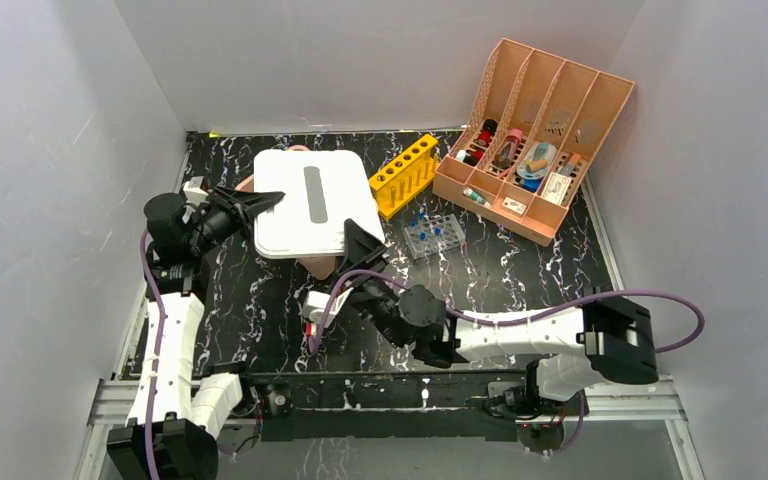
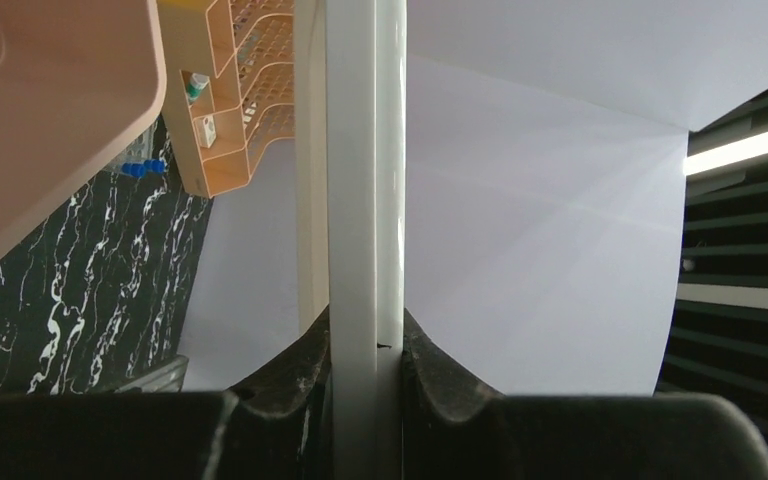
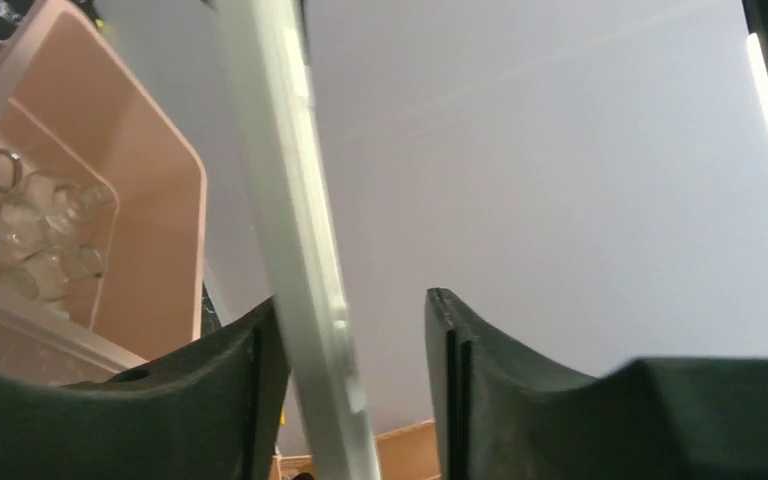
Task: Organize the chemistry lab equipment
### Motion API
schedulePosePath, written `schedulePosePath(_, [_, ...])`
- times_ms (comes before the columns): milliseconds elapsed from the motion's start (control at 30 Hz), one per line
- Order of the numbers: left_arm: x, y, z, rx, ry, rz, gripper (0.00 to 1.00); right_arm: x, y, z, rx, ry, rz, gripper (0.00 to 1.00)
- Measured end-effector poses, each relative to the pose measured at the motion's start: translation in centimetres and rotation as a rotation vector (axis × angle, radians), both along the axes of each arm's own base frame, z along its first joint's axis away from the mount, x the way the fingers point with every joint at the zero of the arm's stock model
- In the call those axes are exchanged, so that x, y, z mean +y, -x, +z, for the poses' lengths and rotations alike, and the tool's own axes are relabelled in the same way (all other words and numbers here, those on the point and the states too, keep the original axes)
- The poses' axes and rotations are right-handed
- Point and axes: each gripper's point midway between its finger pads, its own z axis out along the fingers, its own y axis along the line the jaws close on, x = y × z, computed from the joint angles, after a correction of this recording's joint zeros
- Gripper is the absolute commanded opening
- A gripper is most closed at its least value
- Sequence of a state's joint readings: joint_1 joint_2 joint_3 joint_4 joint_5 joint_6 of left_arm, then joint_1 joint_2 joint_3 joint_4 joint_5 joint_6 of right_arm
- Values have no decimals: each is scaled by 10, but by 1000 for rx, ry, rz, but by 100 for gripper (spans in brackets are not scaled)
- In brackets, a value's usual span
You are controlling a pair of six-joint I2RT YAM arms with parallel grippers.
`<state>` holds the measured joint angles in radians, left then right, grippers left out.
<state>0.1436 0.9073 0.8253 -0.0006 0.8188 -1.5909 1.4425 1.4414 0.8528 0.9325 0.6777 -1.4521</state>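
A white lid [image 1: 310, 200] lies tilted over the large pink tub [image 1: 322, 266]. My left gripper [image 1: 268, 200] is shut on the lid's left edge; in the left wrist view the lid edge [image 2: 360, 200] is clamped between both fingers [image 2: 300, 365]. My right gripper [image 1: 360, 243] is open at the lid's near right corner. In the right wrist view the lid edge [image 3: 290, 230] stands between the jaws, against the left finger and apart from the right one. Clear glass pieces [image 3: 30, 240] lie inside the tub [image 3: 150, 230]. The dishes are hidden.
A peach four-slot organizer [image 1: 535, 140] with small items stands at the back right. A yellow test-tube rack [image 1: 405, 175] and a clear rack with blue caps [image 1: 433, 233] sit between it and the tub. White walls enclose the table.
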Motion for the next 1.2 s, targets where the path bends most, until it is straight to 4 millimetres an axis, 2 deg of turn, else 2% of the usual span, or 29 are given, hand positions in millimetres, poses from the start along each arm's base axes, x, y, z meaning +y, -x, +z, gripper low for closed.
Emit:
schedulePosePath(100, [-2,2,7,-42,-9,-5,0,-13,-2,15,13,-83,-24,74])
schedulePosePath(200, [-2,1,16,-87,-3,-2,0,-41,-2,23,23,-156,-50,76])
schedulePosePath(300, [-1,-3,20,-118,6,7,0,-77,-2,25,59,-235,-79,72])
schedulePosePath(400, [2,-10,21,-154,-20,27,0,-112,-2,35,168,-398,-80,68])
schedulePosePath(467, [6,-15,17,-166,-68,53,0,-136,1,51,326,-597,-30,68])
schedulePosePath(600, [17,-25,15,-230,-185,117,0,-192,9,105,590,-1076,191,72])
schedulePosePath(667, [21,-28,17,-267,-215,146,0,-206,18,130,692,-1254,311,76])
schedulePosePath(733, [24,-31,19,-320,-214,177,0,-197,25,141,784,-1316,398,78])
schedulePosePath(800, [27,-31,16,-357,-191,210,0,-171,28,134,888,-1314,448,78])
schedulePosePath(900, [33,-36,0,-359,-161,260,0,-111,19,100,1059,-1237,456,78])
schedulePosePath(1000, [42,-41,-7,-358,-157,321,0,-63,-11,54,1255,-1182,418,74])
schedulePosePath(1100, [49,-41,5,-399,-156,373,0,-46,-49,7,1444,-1217,339,74])
schedulePosePath(1200, [55,-34,25,-468,-151,426,0,-51,-69,-12,1560,-1308,305,75])
